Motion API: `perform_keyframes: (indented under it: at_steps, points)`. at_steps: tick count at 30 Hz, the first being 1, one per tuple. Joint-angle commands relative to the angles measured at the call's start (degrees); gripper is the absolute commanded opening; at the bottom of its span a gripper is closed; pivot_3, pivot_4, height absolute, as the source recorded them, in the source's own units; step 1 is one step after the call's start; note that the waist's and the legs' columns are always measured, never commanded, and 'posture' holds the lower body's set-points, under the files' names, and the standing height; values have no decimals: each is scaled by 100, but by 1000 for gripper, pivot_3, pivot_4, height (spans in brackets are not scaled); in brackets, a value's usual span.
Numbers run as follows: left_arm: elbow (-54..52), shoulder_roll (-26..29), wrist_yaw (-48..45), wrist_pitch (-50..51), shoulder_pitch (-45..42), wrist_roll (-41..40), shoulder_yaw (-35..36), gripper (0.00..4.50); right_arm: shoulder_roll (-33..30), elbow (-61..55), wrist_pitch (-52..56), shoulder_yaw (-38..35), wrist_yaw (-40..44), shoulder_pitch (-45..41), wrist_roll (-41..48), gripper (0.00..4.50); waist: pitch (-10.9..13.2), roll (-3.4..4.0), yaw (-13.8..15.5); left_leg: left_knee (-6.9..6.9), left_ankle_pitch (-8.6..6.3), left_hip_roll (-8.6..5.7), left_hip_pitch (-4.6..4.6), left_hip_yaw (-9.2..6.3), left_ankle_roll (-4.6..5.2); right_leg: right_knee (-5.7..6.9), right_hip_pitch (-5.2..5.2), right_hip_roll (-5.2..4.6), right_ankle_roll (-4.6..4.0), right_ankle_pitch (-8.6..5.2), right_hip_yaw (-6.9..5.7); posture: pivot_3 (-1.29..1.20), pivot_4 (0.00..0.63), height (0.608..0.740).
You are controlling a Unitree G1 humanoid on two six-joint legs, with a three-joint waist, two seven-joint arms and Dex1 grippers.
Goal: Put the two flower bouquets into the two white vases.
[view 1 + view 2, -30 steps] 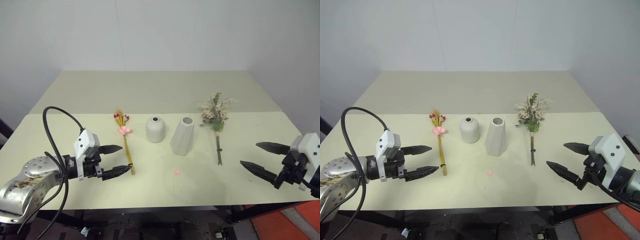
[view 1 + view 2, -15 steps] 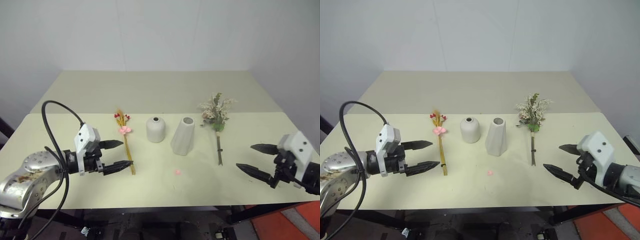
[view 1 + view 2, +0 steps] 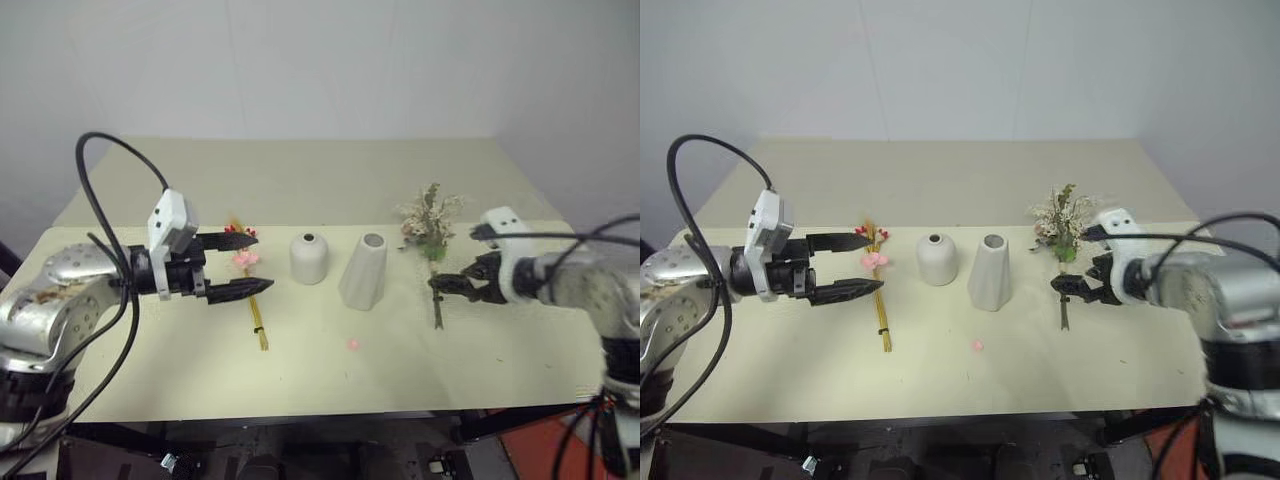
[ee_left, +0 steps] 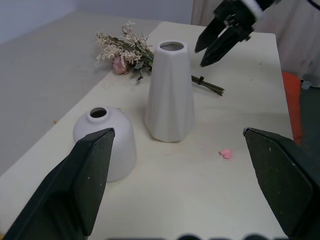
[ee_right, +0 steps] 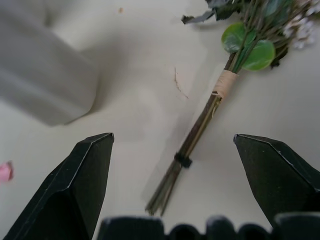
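Now the right gripper (image 3: pixel 452 284) hangs with fingers apart over the bushy bouquet (image 3: pixel 432 232); the left gripper (image 3: pixel 252 264) is also spread above the slim bouquet (image 3: pixel 250 284).

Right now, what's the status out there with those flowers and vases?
Both grippers open, empty. Right gripper above bushy bouquet stems. Slim bouquet flat on table, both vases empty. Nothing blocking.

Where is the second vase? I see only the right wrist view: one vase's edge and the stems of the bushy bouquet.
Observer: The short round vase stands upright just left of the tall vase, not touching it.
Operator: And the other bouquet?
Observer: The slim bouquet lies flat, left of the short vase.
Operator: Does the left pincer hold it?
Observer: No. The left pincer is open and empty, near the blossom end.
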Motion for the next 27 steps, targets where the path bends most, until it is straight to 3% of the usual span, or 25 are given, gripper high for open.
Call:
perform_keyframes:
  at_steps: [1,6,12,18,22,27]
  points:
    - [72,19,-124,-199,-156,114,-12,4493,160,1020,-478,445,-170,-524,-661,4500,0,0,3,-2,-1,0,-3,0,2,-6,0,0,1,0,-2,0,150,740]
    - [-29,0,-126,-206,-63,116,25,4493,385,2136,-1165,721,-55,-1031,-1229,4500,0,1,21,2,-3,-5,-85,0,5,11,-77,-7,15,11,-4,0,150,740]
    - [-159,68,-76,-142,194,30,224,4493,-10,1390,-1075,465,318,-799,-1205,4500,1,2,21,10,-1,-7,-167,3,2,37,-168,-12,16,13,-4,0,150,740]
    - [-236,37,7,-101,378,-40,327,4493,-358,-439,-1040,-639,740,115,-570,4500,1,3,45,24,-1,-6,-169,-1,2,66,-173,-10,16,13,-6,0,150,740]
    - [-208,-14,53,-108,490,-17,324,4493,-440,-1850,-2066,-1713,1255,1437,-241,4500,1,3,52,64,-3,-4,-163,-7,5,76,-159,-7,17,12,-7,0,150,740]
    - [-169,-65,79,-123,588,12,307,4493,-293,-2557,-3446,-2601,1775,2914,-256,4500,2,3,61,89,-2,-4,-147,-3,4,81,-143,-6,22,21,1,0,150,740]
